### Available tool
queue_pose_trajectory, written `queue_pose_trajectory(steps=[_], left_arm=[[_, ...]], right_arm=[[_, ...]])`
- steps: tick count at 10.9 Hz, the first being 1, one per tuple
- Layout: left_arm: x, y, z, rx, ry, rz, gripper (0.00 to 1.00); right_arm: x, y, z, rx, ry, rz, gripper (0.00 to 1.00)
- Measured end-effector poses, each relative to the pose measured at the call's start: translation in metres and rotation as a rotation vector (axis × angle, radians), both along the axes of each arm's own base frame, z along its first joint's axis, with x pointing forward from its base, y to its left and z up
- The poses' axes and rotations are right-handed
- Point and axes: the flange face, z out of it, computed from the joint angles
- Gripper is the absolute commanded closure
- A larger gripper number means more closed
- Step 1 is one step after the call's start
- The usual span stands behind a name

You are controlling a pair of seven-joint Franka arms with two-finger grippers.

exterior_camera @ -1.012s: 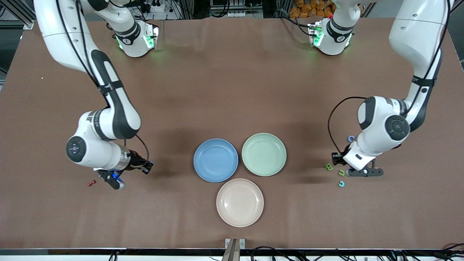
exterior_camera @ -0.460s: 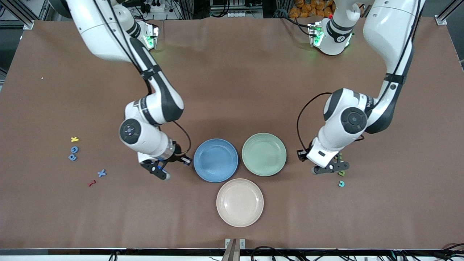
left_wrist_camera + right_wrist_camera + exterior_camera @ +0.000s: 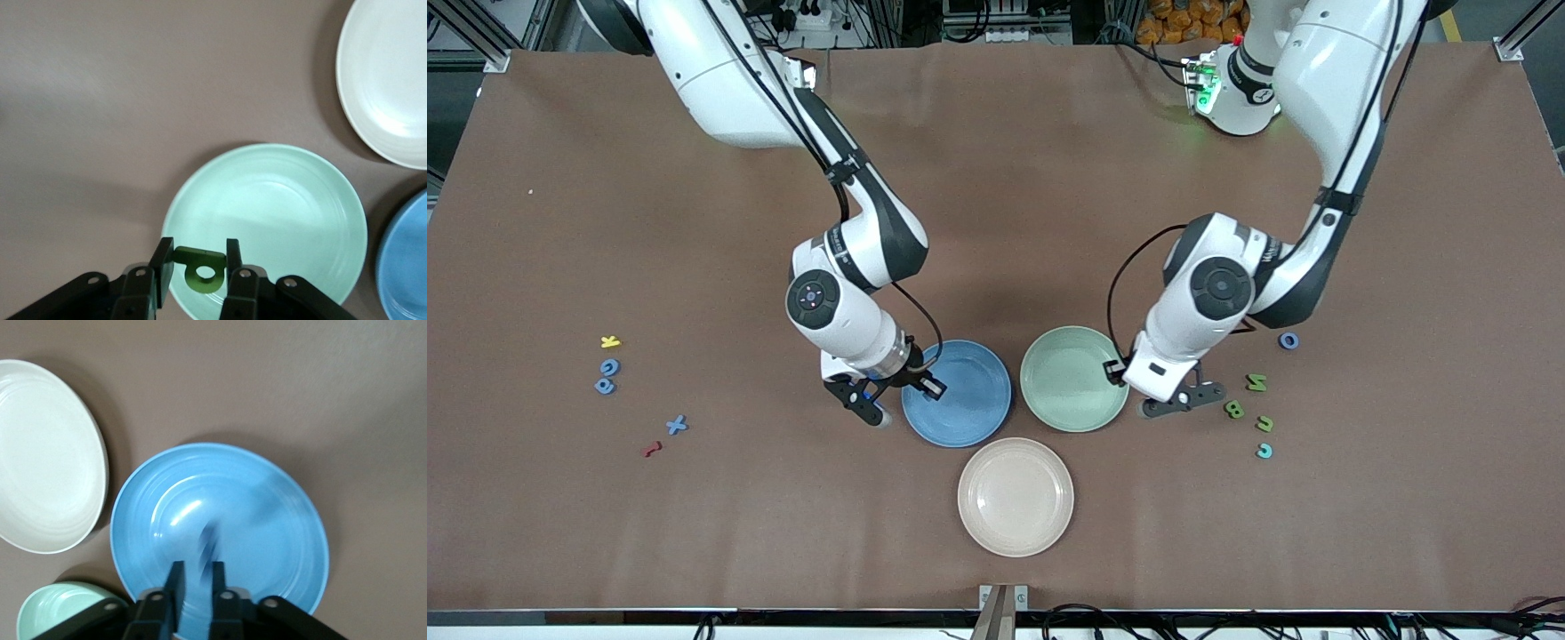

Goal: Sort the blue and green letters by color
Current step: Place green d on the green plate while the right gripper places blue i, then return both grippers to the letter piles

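My left gripper (image 3: 1178, 402) (image 3: 198, 267) is shut on an olive green letter P (image 3: 200, 269), held over the rim of the green plate (image 3: 1069, 369) (image 3: 267, 200) on the side toward the left arm's end. My right gripper (image 3: 871, 407) (image 3: 195, 587) hangs over the blue plate (image 3: 969, 400) (image 3: 267, 520), jaws slightly apart with nothing between them. A blurred blue letter (image 3: 209, 543) shows just ahead of its fingertips, over the plate. Loose green letters N (image 3: 1256, 382) and B (image 3: 1233, 409) lie toward the left arm's end. A blue X (image 3: 677, 425) lies toward the right arm's end.
A white plate (image 3: 1016, 496) sits nearer the camera than the other two plates. A yellow letter (image 3: 610, 341), two blue letters (image 3: 607, 375) and a red one (image 3: 652, 449) lie near the X. A blue ring (image 3: 1288, 340), a green piece (image 3: 1264, 424) and a teal piece (image 3: 1264, 451) lie by the N and B.
Both arms swung in from the table's ends to the plates. The right gripper's jaws parted and the blue letter left them. The left gripper kept hold of the green P.
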Motion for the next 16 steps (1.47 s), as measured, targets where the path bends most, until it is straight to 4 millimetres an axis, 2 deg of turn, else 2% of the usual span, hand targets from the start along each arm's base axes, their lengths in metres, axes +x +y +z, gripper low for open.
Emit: queue_pose_trajectory(steps=[1, 2, 3, 5, 7, 10, 12, 14, 16], left_arm=[[-0.005, -0.015, -0.007, -0.002, 0.01, 0.015, 0.83], [-0.008, -0.028, -0.013, -0.005, 0.017, 0.027, 0.66], [-0.01, -0.036, -0.018, -0.007, 0.021, 0.034, 0.01], [-0.009, -0.04, -0.021, -0.008, 0.024, 0.036, 0.0], [-0.009, -0.042, -0.02, -0.01, 0.02, 0.033, 0.0], [-0.008, -0.044, -0.016, -0.013, 0.012, 0.031, 0.0], [-0.004, -0.038, -0.016, 0.006, 0.0, 0.027, 0.0], [0.003, -0.025, -0.017, 0.027, -0.014, -0.001, 0.0], [0.015, 0.002, -0.018, 0.04, -0.015, -0.061, 0.0]], right_arm=[[-0.003, 0.007, 0.001, 0.003, 0.002, -0.006, 0.0], [-0.006, 0.013, 0.001, 0.004, 0.002, -0.001, 0.0], [-0.008, 0.017, 0.002, 0.004, 0.001, 0.004, 0.0], [-0.001, 0.005, 0.001, -0.008, -0.005, -0.011, 0.0], [0.02, -0.032, 0.001, -0.024, -0.014, -0.057, 0.0], [0.054, -0.124, -0.009, -0.099, -0.017, 0.005, 0.0], [0.061, -0.18, -0.023, -0.183, 0.011, 0.144, 0.0], [0.067, -0.233, -0.026, -0.219, 0.032, 0.293, 0.0], [0.074, -0.296, -0.021, -0.231, 0.027, 0.453, 0.0]])
